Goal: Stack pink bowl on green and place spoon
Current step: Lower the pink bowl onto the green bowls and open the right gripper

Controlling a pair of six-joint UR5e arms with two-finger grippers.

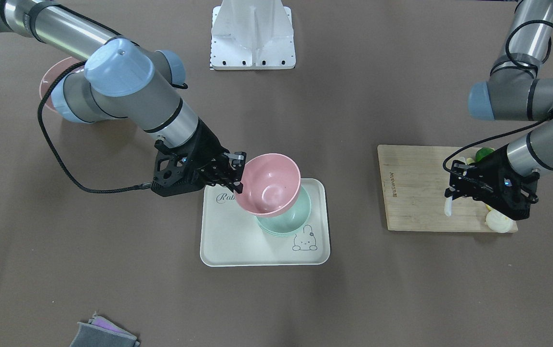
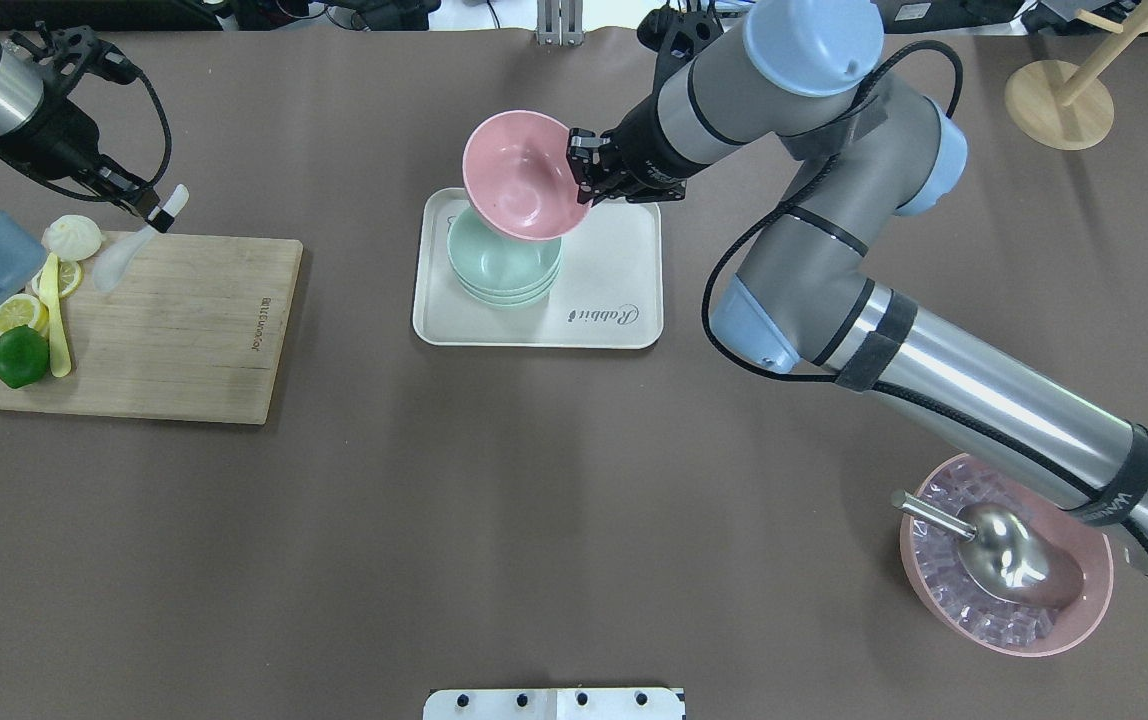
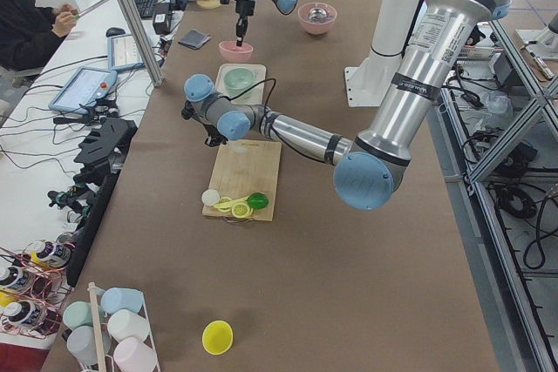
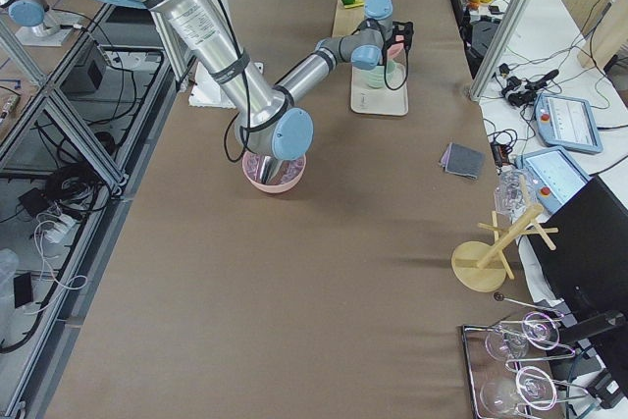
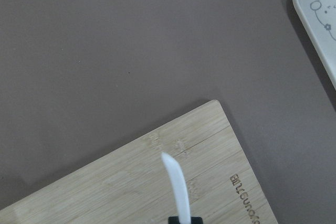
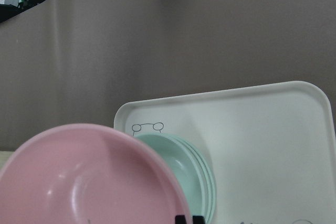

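My right gripper (image 2: 579, 170) is shut on the rim of the pink bowl (image 2: 519, 180). It holds the bowl tilted just above the stacked green bowls (image 2: 504, 265), which sit on the white tray (image 2: 614, 260). The front view shows the pink bowl (image 1: 269, 183) overlapping the green bowls (image 1: 288, 217). The right wrist view shows the pink bowl (image 6: 89, 177) in front of the green bowls (image 6: 189, 177). My left gripper (image 2: 159, 208) is shut on the handle of a white spoon (image 2: 124, 255). It holds the spoon over the wooden cutting board (image 2: 184, 320). The spoon also shows in the left wrist view (image 5: 176, 182).
A lime (image 2: 20, 356), lemon slices (image 2: 19, 313) and a white bun (image 2: 72, 236) lie at the board's left end. A pink bowl of ice with a metal scoop (image 2: 1004, 560) stands under my right arm. A wooden stand (image 2: 1059, 100) is at the far right.
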